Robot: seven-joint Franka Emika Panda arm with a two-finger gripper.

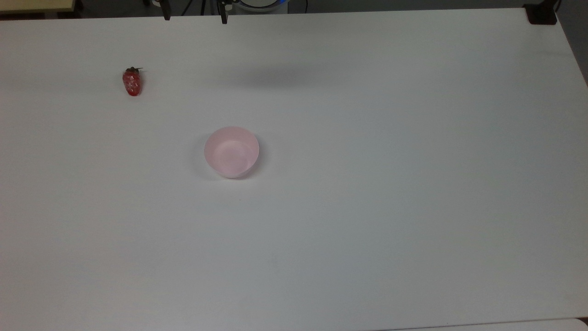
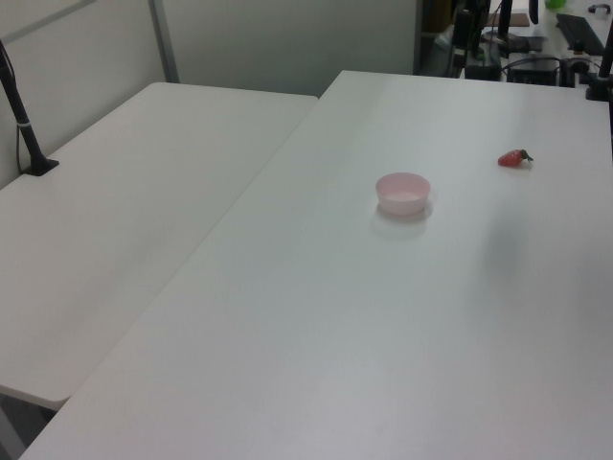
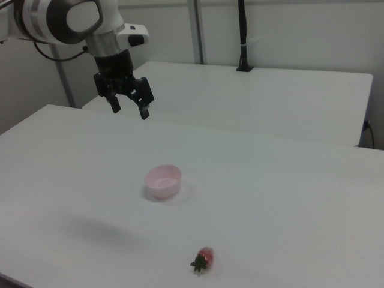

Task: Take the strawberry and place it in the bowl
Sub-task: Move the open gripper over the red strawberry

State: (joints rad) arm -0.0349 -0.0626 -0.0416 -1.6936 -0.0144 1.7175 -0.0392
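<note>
The strawberry point(image 1: 132, 82) lies on the white table at the top view's left, its green cap pointing toward the far edge. It also lies near the front edge in the right view point(image 3: 204, 258) and at the right in the left view point(image 2: 513, 159). The pale pink bowl point(image 1: 231, 151) stands upright and empty near the table's middle point(image 2: 403, 193) point(image 3: 162, 181). My gripper point(image 3: 129, 111) hangs open high above the table, behind and left of the bowl in the right view, far from the strawberry. Its two fingertips point(image 1: 223, 19) poke in at the top view's upper edge.
A second white table point(image 2: 124, 220) adjoins the work table along a seam. A black clamp post point(image 2: 24, 125) stands on its far side, and another black clamp point(image 1: 541, 14) sits at the top view's upper right corner. Equipment stands beyond the table's far end point(image 2: 498, 38).
</note>
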